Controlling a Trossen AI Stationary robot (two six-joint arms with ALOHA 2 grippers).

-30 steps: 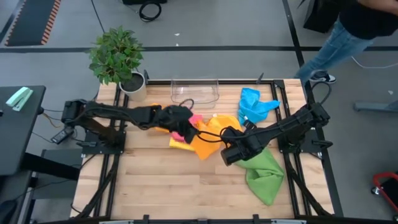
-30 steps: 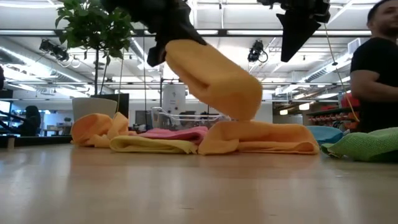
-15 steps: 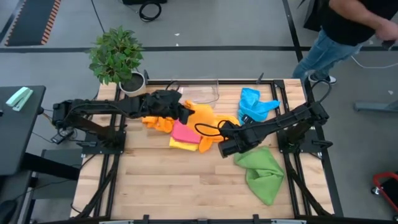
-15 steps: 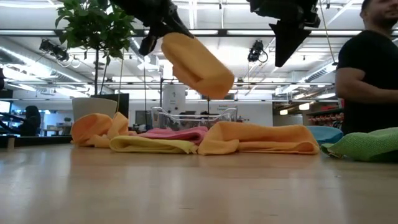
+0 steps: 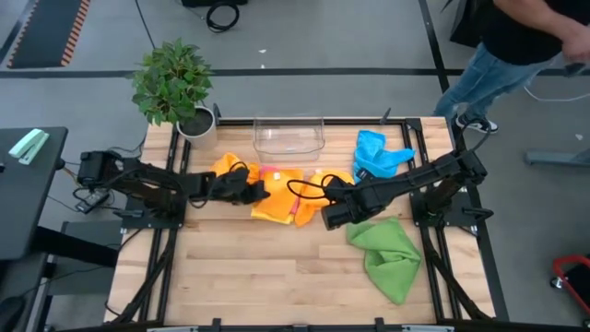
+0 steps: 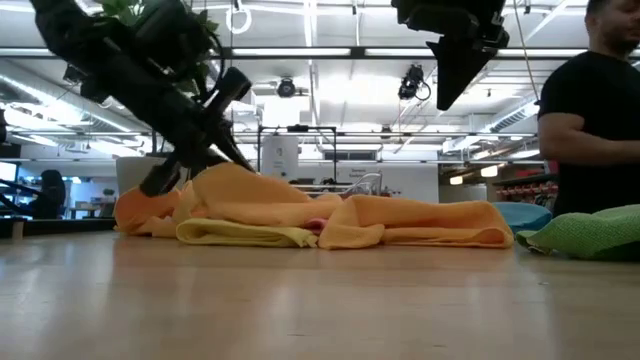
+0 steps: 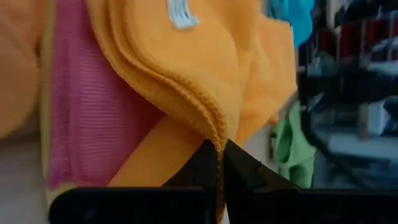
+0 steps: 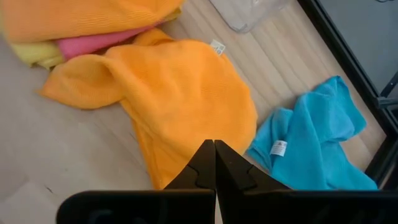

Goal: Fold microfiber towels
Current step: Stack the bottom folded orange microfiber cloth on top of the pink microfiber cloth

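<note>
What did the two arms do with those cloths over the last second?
The left gripper, pinching an orange towel by its hem, carried it from the air down onto the pile, draping it over the pink towel. It has not let go. The right gripper, shut and empty, stayed hovering. The green towel and blue towel did not move.

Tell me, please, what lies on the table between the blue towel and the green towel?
In the high view, the right arm crosses above that stretch, between the blue towel and the green towel. Under it only bare table shows.
</note>
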